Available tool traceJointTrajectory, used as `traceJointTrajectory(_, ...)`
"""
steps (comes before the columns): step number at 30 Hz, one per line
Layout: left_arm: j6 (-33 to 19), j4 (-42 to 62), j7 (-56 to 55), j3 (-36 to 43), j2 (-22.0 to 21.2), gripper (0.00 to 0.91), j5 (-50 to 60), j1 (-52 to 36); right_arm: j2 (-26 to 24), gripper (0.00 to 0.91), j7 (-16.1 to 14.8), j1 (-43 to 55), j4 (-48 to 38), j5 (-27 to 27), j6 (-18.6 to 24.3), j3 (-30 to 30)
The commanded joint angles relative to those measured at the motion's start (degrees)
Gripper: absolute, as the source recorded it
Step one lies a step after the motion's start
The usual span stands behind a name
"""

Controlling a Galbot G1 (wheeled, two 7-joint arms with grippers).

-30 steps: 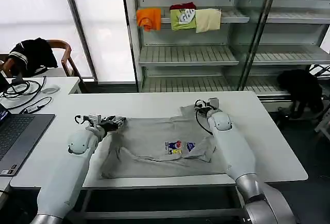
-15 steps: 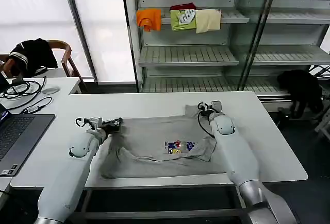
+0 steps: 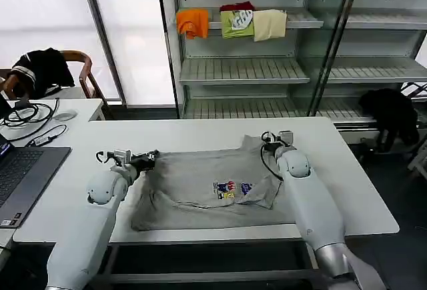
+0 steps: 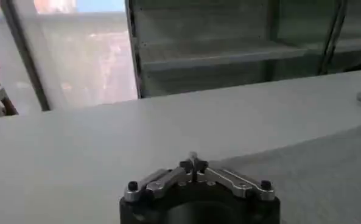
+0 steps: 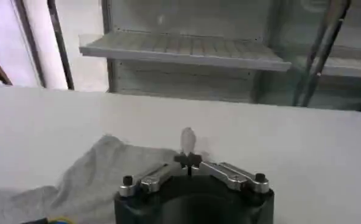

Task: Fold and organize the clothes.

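The light grey cotton shirt (image 3: 213, 187) is spread on the white table (image 3: 347, 190), pinched at opposite edges by left gripper (image 3: 148, 159) and right gripper (image 3: 275, 138); soft, limp cloth, best gripped at hems.

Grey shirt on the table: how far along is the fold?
Early. The grey shirt lies partly folded, one sleeve tucked in over the chest print. The left gripper and right gripper, fingers shut, sit at its upper corners. Still left: finishing the folds and putting it away.
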Motion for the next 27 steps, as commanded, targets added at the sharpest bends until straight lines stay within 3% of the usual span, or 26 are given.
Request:
traceJointTrajectory(1, -0.66, -7.84, -0.61, -0.63, 1.11, 0.020, -1.96, 1.59, -0.51, 0.000, 0.68, -2.24, 12.48, 1.77, -0.15, 0.79)
traceJointTrajectory(18, -0.39, -20.17, -0.11, -5.00, 5.41, 0.020, -1.76, 13.71, -4.36, 0.000, 3.97, -17.34, 30.39, 3.16, -0.85, 2.60)
traceJointTrajectory(27, -0.08, -26.18, 0.02, -6.87, 5.02, 0.020, -1.00, 19.85, -6.11, 0.000, 5.93, -27.76, 39.42, 4.81, -0.68, 6.94)
